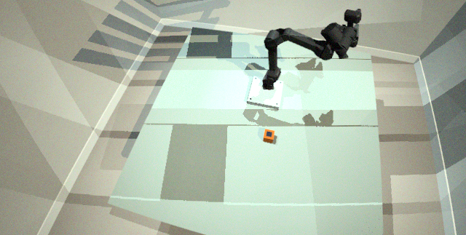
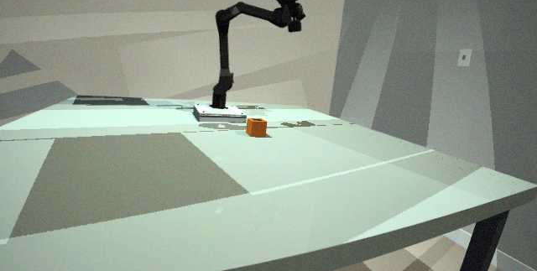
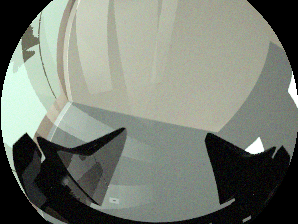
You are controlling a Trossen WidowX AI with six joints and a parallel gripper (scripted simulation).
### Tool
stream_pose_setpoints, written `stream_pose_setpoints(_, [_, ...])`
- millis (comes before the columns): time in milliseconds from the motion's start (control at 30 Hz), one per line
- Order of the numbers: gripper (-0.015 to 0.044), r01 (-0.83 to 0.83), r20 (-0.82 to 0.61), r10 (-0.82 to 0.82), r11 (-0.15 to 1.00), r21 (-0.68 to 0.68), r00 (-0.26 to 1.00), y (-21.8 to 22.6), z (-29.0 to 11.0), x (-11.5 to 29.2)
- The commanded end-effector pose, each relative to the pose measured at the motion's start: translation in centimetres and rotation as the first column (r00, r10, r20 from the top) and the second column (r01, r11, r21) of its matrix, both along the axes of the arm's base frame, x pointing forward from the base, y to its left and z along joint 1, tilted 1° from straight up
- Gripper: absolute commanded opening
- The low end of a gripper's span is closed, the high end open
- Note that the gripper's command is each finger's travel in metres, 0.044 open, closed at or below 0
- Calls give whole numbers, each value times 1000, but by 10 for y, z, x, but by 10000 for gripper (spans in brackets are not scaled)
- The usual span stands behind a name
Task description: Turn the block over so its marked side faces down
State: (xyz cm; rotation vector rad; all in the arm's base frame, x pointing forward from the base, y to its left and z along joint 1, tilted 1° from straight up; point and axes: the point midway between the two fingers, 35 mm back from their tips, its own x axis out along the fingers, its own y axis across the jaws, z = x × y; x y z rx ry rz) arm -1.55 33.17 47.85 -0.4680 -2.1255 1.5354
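Note:
An orange block [image 1: 269, 140] [image 2: 256, 129] rests on the table [image 1: 262, 177] [image 2: 168, 237], in front of the arm's base. A dark square mark [image 1: 269, 134] [image 2: 257, 119] shows on its top face. My gripper [image 3: 168, 135] [image 2: 294, 11] is open, with nothing between its fingers. It is raised high above the table, well away from the block, beyond the base and to its right in the top view. The wrist view looks towards the walls and does not show the block. The block's underside is hidden.
The arm stands on a white base plate [image 1: 260, 98] [image 2: 222, 117], behind the block in the exterior view. The table's near edge [image 2: 377, 237] runs across the lower right there. Walls [image 1: 328, 2] [image 2: 168, 53] rise behind the arm. Shadows and light patches cross the table.

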Motion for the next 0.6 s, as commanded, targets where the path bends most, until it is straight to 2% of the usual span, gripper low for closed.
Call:
stream_pose_setpoints(0, [426,6,-9,-6,1000,-10,1000,1,0,2])
stream_pose_setpoints(133, [440,117,-172,-153,972,-203,973,24,-7,45])
stream_pose_setpoints(267, [440,201,-333,-359,882,-426,872,43,-22,103])
stream_pose_setpoints(400, [440,223,-437,-564,755,-617,701,52,-44,162])
stream_pose_setpoints(567, [440,171,-477,-779,578,-798,406,45,-81,236])
